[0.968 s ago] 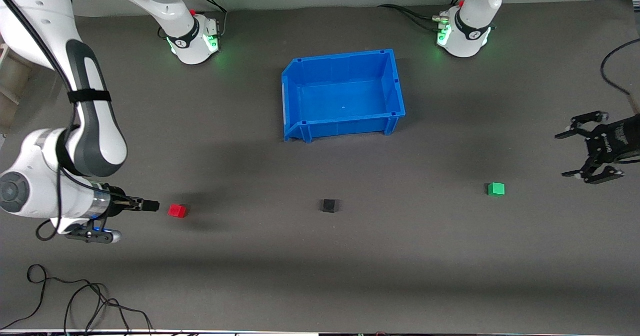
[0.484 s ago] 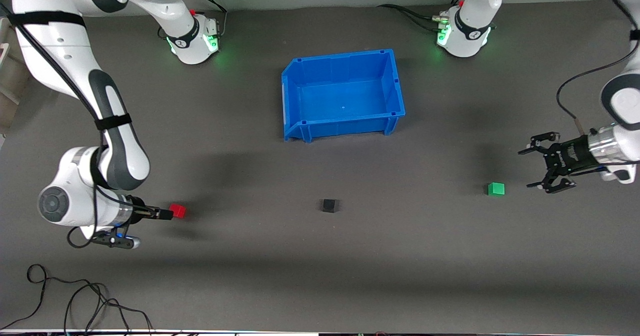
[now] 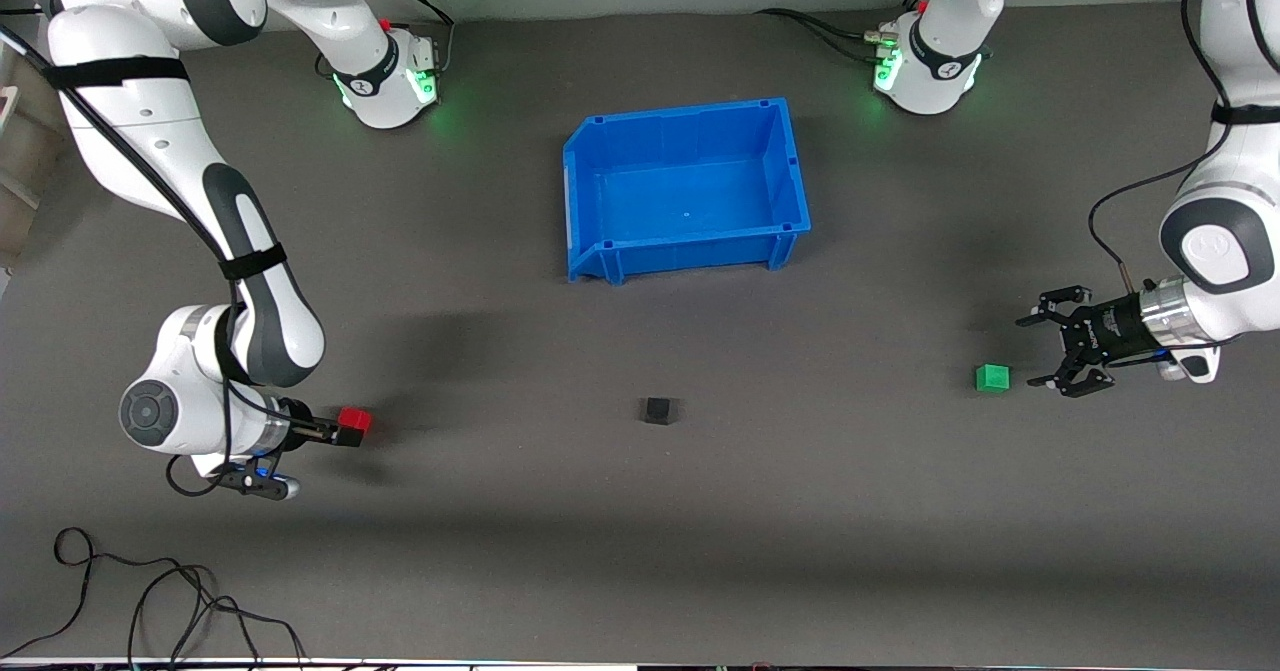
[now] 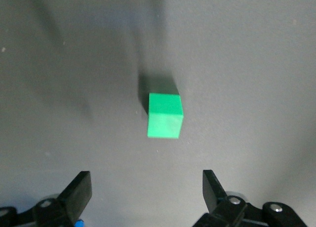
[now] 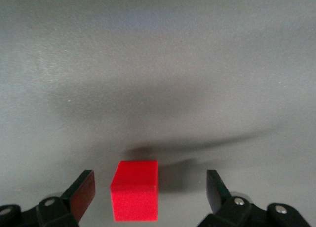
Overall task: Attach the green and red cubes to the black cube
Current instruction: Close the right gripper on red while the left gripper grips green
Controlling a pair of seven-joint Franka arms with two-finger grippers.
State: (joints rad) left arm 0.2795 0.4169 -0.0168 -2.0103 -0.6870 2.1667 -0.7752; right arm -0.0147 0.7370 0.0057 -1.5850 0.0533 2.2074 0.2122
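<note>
The red cube lies on the grey mat toward the right arm's end. My right gripper is low at it, open, with the red cube between its fingers, closer to one finger than to the other and touching neither. The green cube lies toward the left arm's end. My left gripper is open well above it; in the left wrist view the green cube sits ahead of the open gripper. The black cube lies alone between the two coloured cubes.
An empty blue bin stands on the mat, farther from the front camera than the cubes. Loose black cables lie at the near edge toward the right arm's end.
My right gripper has come down so its open fingers now stand either side of the red cube. My left gripper has moved in toward the green cube. No cube has moved.
</note>
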